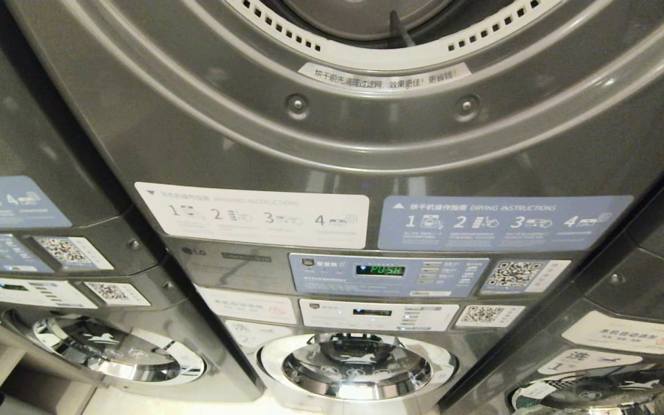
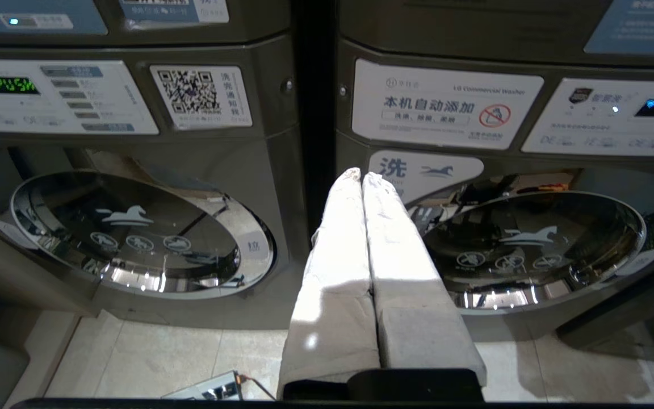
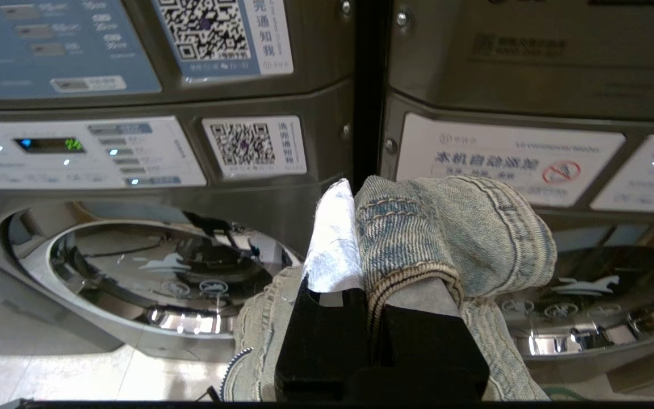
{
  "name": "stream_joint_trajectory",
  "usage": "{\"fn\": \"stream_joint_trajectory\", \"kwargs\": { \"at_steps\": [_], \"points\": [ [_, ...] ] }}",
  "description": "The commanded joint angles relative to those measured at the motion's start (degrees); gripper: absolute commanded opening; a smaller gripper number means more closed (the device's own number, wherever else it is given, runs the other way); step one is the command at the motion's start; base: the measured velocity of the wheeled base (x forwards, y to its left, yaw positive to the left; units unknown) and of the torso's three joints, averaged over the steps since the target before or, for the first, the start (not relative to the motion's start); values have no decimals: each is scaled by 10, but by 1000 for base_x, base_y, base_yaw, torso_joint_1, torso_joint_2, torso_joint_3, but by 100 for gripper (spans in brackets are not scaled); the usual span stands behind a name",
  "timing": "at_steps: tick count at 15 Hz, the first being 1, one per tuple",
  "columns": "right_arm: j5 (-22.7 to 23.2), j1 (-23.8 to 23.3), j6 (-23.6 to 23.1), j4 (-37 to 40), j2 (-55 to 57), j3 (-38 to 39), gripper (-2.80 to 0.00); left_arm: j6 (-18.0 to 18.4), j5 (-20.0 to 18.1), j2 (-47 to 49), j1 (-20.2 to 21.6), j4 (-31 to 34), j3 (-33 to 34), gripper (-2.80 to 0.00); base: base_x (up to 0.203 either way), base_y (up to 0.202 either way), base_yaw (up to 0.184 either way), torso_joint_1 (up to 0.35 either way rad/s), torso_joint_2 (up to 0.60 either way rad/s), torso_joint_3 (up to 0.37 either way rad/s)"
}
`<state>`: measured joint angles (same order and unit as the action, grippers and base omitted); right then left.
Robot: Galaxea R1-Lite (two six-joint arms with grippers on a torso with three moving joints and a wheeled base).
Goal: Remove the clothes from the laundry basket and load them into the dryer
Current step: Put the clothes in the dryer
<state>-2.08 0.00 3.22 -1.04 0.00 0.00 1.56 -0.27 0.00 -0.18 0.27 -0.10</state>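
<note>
Denim clothing (image 3: 452, 227) is gripped between the closed fingers of the right tool (image 3: 361, 227) before the stacked machines — the dryer opening (image 1: 366, 23) is seen above — while the left tool (image 2: 363, 179) is pressed together, empty.

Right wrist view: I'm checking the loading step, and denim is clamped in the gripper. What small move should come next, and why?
Probably raise the right gripper toward the grey dryer's round opening seen at the top of the head view. Its fingers are shut on the faded blue denim garment, which drapes over them, and they sit low, level with the chrome washer door. The left gripper is shut and empty.
</note>
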Motion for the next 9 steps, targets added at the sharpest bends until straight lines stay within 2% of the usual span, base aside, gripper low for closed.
{"fn": "stream_joint_trajectory", "kwargs": {
  "at_steps": [1,4,9],
  "points": [
    [0,0,0,0,1,4,-280,0,0,0,0,0,0,-280,191,0,-2,2,2,-2],
    [0,0,0,0,1,4,-280,1,1,0,0,0,0,-280,177,0,-1,2,2,2],
    [0,0,0,0,1,4,-280,9,1,0,0,1,0,-280,0,0,0,-5,0,2]
  ]
}}
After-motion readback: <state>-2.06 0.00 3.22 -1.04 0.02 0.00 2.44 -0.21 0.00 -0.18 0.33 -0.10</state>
